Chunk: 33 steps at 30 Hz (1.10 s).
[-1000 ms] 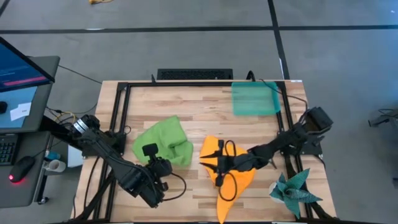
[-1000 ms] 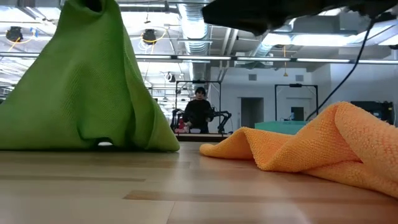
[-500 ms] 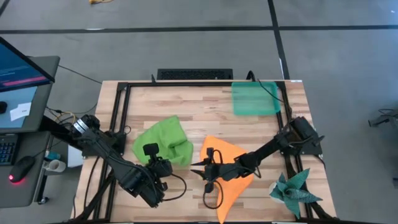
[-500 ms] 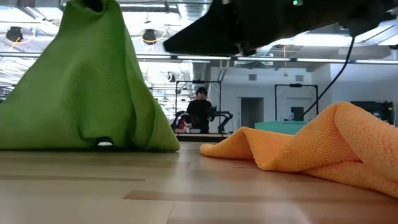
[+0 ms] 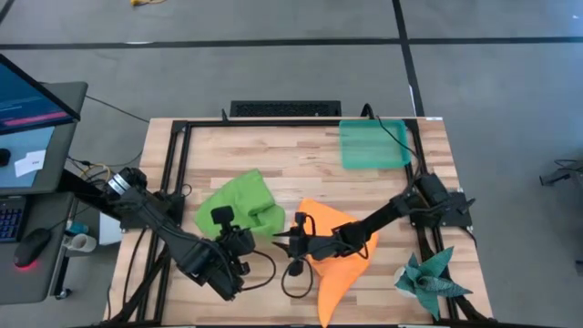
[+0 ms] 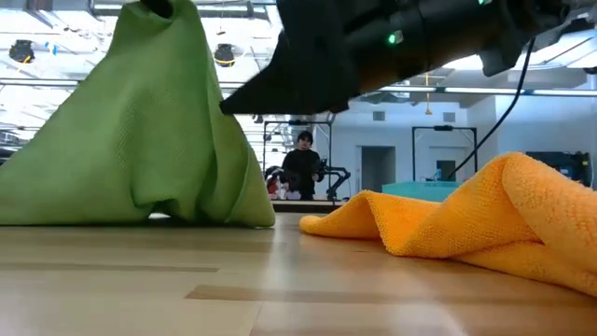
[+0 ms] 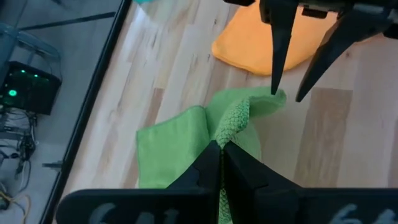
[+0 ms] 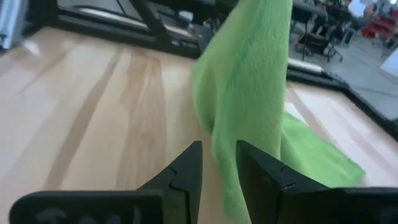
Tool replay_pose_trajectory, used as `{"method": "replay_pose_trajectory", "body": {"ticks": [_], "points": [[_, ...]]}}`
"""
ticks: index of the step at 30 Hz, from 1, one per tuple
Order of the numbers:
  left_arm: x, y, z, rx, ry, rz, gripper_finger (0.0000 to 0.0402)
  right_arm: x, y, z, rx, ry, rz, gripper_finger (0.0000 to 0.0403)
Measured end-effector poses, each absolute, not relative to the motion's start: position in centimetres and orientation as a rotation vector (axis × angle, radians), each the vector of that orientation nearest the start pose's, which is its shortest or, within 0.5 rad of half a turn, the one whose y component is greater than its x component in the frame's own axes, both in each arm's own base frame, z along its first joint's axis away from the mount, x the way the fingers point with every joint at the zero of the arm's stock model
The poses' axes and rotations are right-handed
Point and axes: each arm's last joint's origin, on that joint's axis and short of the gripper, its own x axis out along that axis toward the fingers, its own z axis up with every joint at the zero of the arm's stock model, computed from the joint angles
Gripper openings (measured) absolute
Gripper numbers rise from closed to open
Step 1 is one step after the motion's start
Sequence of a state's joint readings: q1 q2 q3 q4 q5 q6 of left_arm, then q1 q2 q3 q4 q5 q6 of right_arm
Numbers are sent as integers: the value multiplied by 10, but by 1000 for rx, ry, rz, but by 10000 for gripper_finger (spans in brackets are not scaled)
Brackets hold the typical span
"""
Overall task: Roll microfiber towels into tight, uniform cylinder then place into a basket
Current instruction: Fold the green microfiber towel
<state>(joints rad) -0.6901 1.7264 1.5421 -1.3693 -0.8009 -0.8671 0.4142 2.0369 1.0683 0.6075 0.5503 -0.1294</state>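
Observation:
The lime green towel stands on the table's near left half, pulled up into a tent. My left gripper is shut on its peak. The orange towel lies crumpled to its right, flat on the wood. My right gripper reaches across the orange towel and is open. Its fingertips stand at the green towel's right corner. The green cloth hangs just ahead of that gripper. The teal basket sits at the far right. My left gripper pinches a raised ridge of the green towel between its two shut fingers, from above, slanting down. One layer or several, I cannot tell. The towel hangs from the fingers like a tent, with its lower edges on the table. Whether my right gripper touches the green towel, I cannot tell.
A dark teal spiky potted plant stands at the near right corner. A black frame runs around the table top. Bare wood shows between the towels and the basket. A person stands far behind the table.
My right gripper has gone toward the table's left edge, from over the orange towel to the green towel's right corner. The lifted green towel has shifted a little toward the right, still held by my left gripper. The orange towel has stayed in place.

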Motion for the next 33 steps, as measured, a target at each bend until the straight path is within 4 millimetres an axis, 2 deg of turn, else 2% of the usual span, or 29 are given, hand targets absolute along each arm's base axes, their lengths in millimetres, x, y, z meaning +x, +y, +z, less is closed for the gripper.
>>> {"method": "replay_pose_trajectory", "body": {"ticks": [11, 22, 33], "points": [[262, -175, 292, 328, 914, 573, 2, 388, 124, 127, -201, 444, -263, 120], [258, -183, 311, 329, 882, 545, 2, 380, 117, 128, -285, 494, -471, 120], [252, -182, 317, 336, 909, 557, 2, 370, 114, 119, -341, 637, -456, 120]]}}
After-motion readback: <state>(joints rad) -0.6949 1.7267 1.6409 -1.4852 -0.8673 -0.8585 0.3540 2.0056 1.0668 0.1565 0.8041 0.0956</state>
